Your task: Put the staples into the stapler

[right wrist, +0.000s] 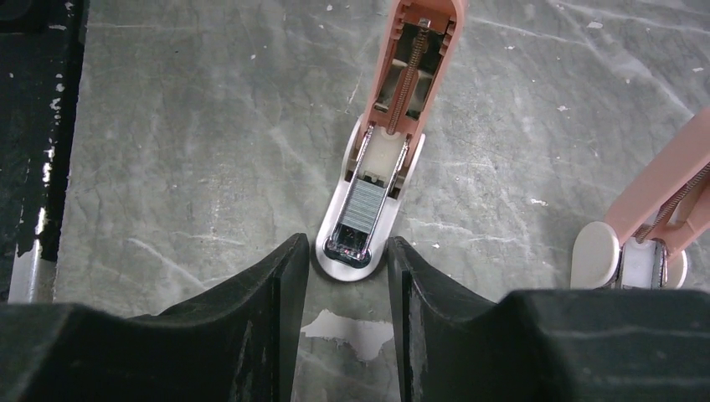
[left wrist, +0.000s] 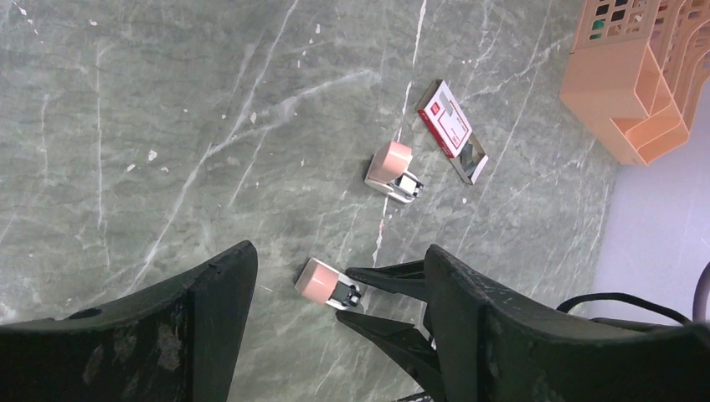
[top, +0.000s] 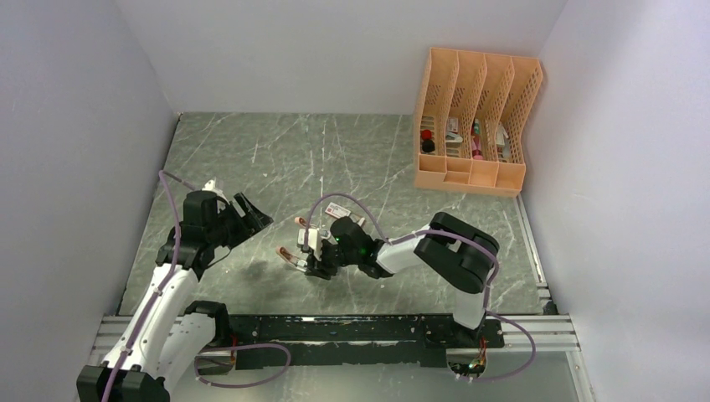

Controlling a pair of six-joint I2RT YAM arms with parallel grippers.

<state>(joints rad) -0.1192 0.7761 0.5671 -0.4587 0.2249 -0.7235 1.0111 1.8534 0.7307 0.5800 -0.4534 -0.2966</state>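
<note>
Staples: we see a silvery strip of staples (right wrist: pixel 366 208) lying in the open channel of the stapler (right wrist: pixel 387 138), just ahead of the right jaws and running away from them.
Stapler: its salmon-pink lid is swung open and points away from the right gripper (right wrist: pixel 346 255); its white nose sits between the 2 fingertips.
Right jaws: they stand partly open, 1 finger on each side of the stapler's nose and just beside it. We cannot tell whether either finger touches the nose, and we see no firm hold on it.
Staple box: the red-and-white staple box (left wrist: pixel 444 117) lies flat on the table (left wrist: pixel 167 126), well beyond the left jaws and toward their right finger, with its greyish inner tray (left wrist: pixel 474 159) slid partly out.
Second stapler: another pink stapler (right wrist: pixel 661 188), also open, lies outside the right jaws, off their right finger. In the left wrist view it (left wrist: pixel 393 172) rests between the jaws' line and the staple box.
Left jaws: the left gripper (left wrist: pixel 339 251) is spread wide above the table and has hold of nothing. The loaded stapler shows far below, between its 2 fingers.
Organizer: a peach mesh organizer (left wrist: pixel 636 84) stands on the table, far beyond the left jaws, past the staple box.
</note>
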